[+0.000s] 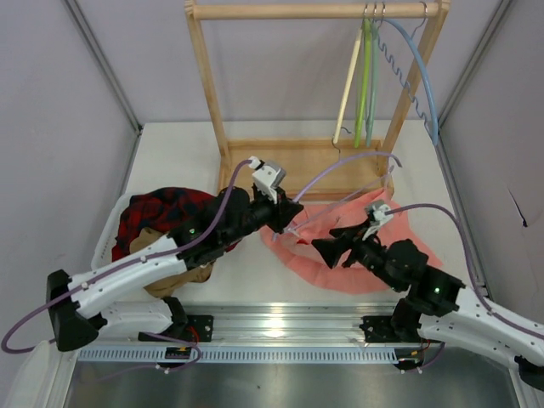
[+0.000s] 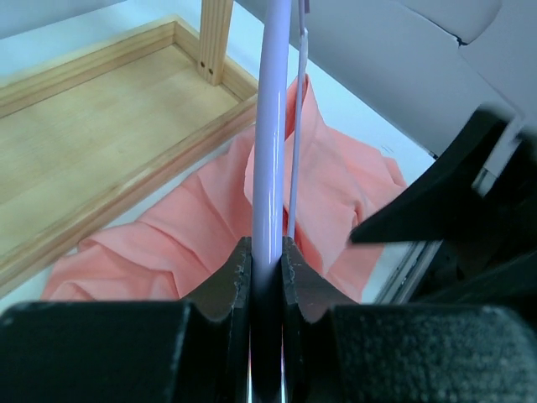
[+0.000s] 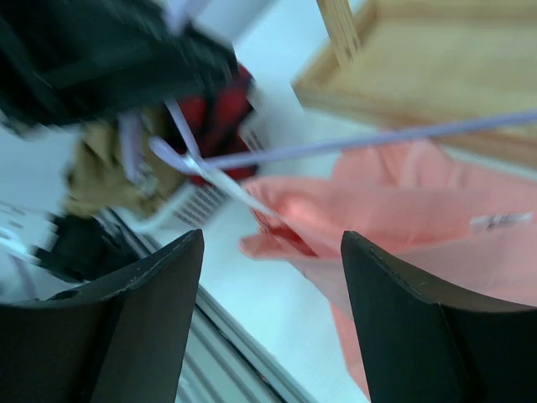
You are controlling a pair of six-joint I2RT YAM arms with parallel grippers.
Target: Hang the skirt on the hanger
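The white table (image 1: 255,280) carries the salmon skirt (image 1: 327,276), crumpled just before the wooden rack (image 1: 280,161). The left pincer (image 2: 267,269) is clamped on the lilac hanger (image 2: 270,126), over the skirt; the right pincer (image 3: 273,239) stands apart, empty, above the skirt's near edge. Both arms reach forward and inward.

Overhead and wrist close-ups sharing skirt (image 1: 340,277)

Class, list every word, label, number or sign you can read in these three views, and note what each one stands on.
No text can be read in any view.
The white tag on the skirt: too blurred to read.
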